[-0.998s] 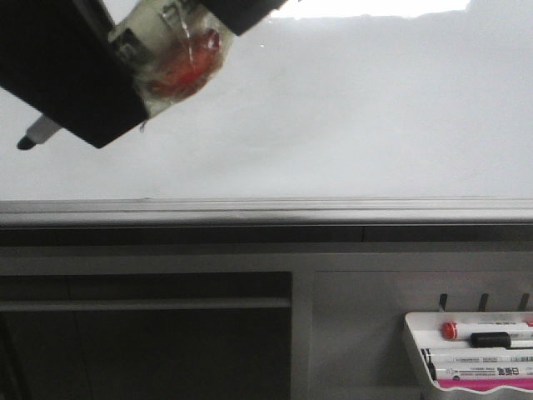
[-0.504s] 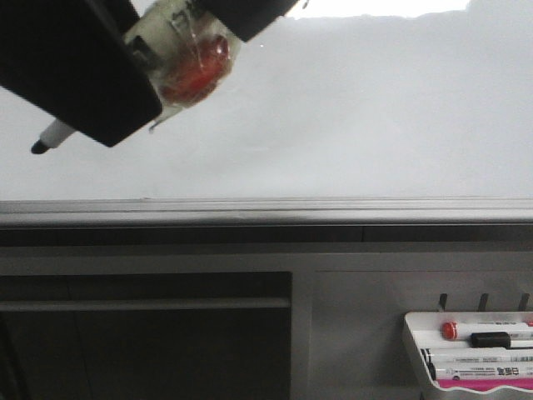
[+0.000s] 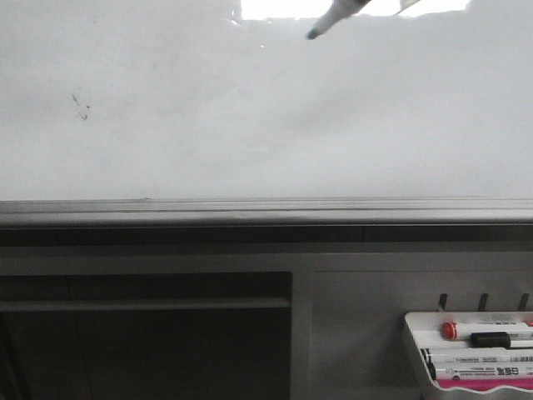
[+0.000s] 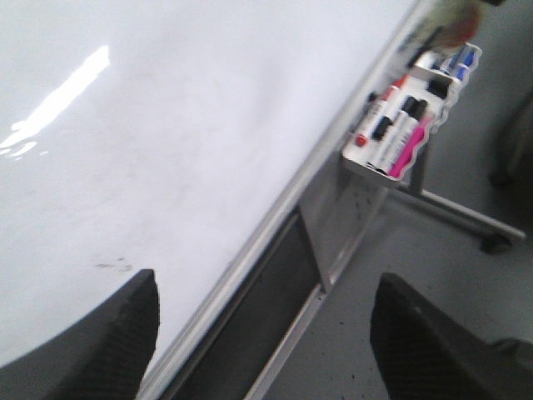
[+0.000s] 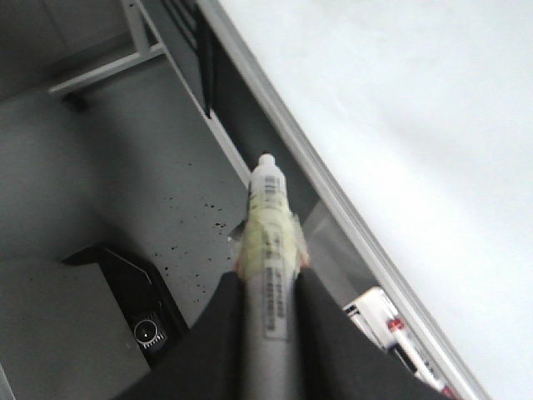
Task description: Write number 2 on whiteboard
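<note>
At board top edge, about 1 o'clock of the front view: marker (image 3: 333, 18) tip pokes down into sight, dark nib at its low end, rest of barrel out of view.
Whiteboard (image 3: 266, 125): glossy, faintly grey-smeared, fills upper half of front view; grey rail (image 3: 266, 210) along its bottom.
Number 2: not on the board, no stroke visible anywhere; step not yet done.
Smudge specks (image 3: 80, 106): small dark marks at 9 o'clock of the board, not part of any digit.
Right gripper (image 5: 265, 287): jaws clenched on the marker barrel, a taped pale wrap just ahead of the fingers; uncapped writing tip points away toward the floor.
Left gripper (image 4: 262, 333): jaws released and wide apart, nothing between them, board edge and floor showing through the gap.
Marker tray (image 3: 470, 350): at 5 o'clock below the rail, spare markers lying in it, well apart from the work.
Nib contact: cannot tell whether the nib touches the board.
Step in hand (judgement): bringing nib to a start point for the curved top.
Doing it well: start lower on the board so the digit stays in view, press lightly, keep nib contact through curve, diagonal and base stroke, stay clear of the specks.
Risk: nib skipping or lifting mid-curve, barrel slipping in the grip.
</note>
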Tool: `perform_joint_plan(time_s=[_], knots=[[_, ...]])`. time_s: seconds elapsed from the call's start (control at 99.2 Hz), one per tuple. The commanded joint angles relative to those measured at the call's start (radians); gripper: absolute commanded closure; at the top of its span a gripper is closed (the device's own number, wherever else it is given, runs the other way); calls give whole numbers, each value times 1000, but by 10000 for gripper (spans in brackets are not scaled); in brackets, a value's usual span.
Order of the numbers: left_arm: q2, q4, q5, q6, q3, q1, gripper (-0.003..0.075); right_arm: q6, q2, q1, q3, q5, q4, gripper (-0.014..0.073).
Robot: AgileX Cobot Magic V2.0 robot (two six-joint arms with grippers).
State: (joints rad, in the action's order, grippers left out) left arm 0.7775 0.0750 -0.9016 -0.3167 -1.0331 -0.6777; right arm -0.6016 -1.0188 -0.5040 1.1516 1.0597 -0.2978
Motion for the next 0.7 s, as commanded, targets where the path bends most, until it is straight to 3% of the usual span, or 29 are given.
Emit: perform_joint_plan(time_s=[0.0,0.131,0.282,0.413,0.686], knots=[[-62,1,53,68,-15,70,226,80,81,75,-31,-60,-2,629],[-151,0,78,156,79,171,226,201,192,160,-138,-130,-2,629],[-242,0,180,216,220,260,226,201,292,172,-224,-163,-2,629],[-285,5,289,241,317,323,226,201,338,172,-267,-106,-5,629],[-283,6,318,241,328,343,226,196,302,170,-269,-311,-163,629]])
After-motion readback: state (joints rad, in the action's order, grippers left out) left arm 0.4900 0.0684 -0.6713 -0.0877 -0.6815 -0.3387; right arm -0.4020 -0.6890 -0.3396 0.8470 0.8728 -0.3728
